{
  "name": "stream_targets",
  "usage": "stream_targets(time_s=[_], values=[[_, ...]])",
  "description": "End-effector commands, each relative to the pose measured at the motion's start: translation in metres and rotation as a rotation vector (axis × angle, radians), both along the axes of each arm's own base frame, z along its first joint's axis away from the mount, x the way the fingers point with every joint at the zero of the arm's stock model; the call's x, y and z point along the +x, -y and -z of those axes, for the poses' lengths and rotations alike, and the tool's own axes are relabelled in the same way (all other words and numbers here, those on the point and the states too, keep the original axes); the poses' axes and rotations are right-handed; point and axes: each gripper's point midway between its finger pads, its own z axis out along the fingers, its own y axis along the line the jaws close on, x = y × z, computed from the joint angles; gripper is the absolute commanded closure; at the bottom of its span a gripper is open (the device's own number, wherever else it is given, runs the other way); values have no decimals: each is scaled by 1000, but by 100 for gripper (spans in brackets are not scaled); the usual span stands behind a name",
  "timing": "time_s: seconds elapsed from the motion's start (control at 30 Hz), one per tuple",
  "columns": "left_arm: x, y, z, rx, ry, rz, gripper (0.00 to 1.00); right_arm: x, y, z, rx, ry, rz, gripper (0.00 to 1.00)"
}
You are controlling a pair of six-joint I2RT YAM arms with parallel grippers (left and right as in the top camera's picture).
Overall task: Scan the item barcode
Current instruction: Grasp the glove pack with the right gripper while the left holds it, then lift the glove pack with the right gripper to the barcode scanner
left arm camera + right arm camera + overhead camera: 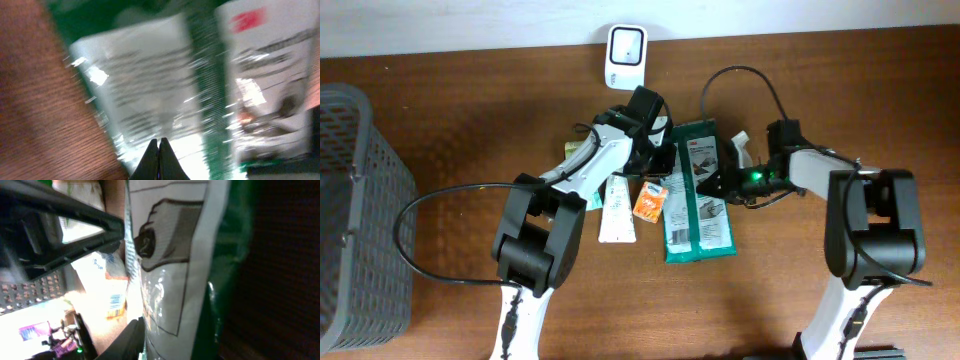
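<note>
Picking up looks to be the step in hand. The flat green plastic packet (700, 215) lies on the brown wooden tabletop (440, 130). The right fingers (129, 339) are at its edge; I cannot tell if they grip it. The left fingers (151, 162) are pinched shut and empty above its label. Next comes a firm hold and a lift. A white tube (617, 215) and an orange sachet (649, 200) crowd the packet's left side. The white scanner (625, 52) waits beyond, and a grey mesh basket (360, 200) stands clear.

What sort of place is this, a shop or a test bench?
Probably a mock shop checkout on a wooden table: a white scanner-like device at the back edge, packaged goods such as a green packet and a white tube in the middle, and a grey mesh basket at the left.
</note>
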Motion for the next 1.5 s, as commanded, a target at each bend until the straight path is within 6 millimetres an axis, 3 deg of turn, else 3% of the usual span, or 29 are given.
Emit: stream_targets(time_s=[0.0,0.03,0.07,0.27,0.3,0.33,0.37,0.47,0.53,0.6,0.7,0.77,0.87,0.93,0.97,1.0,1.1,1.13,1.27,1.47], values=[[4,0,2,-7,-2,10,100,-5,-27,-5,-43,70,-85,75],[3,-1,2,-5,-5,10,100,-5,-28,-5,-43,71,-87,74],[3,-1,2,-5,-5,10,100,-5,-27,-5,-43,71,-87,62],[2,-2,3,0,-13,9,100,4,-39,-7,-43,105,-79,61],[1,-3,3,2,-16,9,100,3,-43,-2,-65,94,-79,65],[1,-3,3,3,-18,9,100,2,-45,1,-72,92,-83,75],[0,-3,3,4,-19,9,100,3,-45,1,-71,90,-81,92],[10,-13,-4,24,6,-3,100,10,-33,-9,-38,61,-16,96],[27,-28,-44,19,65,-8,100,18,-17,-38,25,102,25,96],[43,-51,-112,13,170,-11,100,20,10,-94,96,201,67,96],[44,-111,-205,64,320,-73,100,5,32,-155,104,313,104,96],[34,-155,-239,98,366,-117,100,-8,31,-201,172,400,96,96],[19,-240,-238,239,284,-280,99,-20,29,-233,182,431,126,96],[8,-277,-232,276,230,-298,93,-26,27,-245,196,436,135,96],[6,-286,-231,284,221,-305,78,-28,25,-253,222,446,119,96],[6,-292,-231,289,219,-312,53,-27,24,-261,234,445,121,96],[3,-295,-230,291,207,-318,1,-17,25,-313,279,443,166,96],[3,-295,-229,291,206,-318,1,-16,25,-329,304,404,198,96],[3,-295,-230,291,207,-318,1,-15,25,-360,428,309,226,96],[3,-295,-230,291,207,-318,1,-2,31,-373,402,457,229,96]])
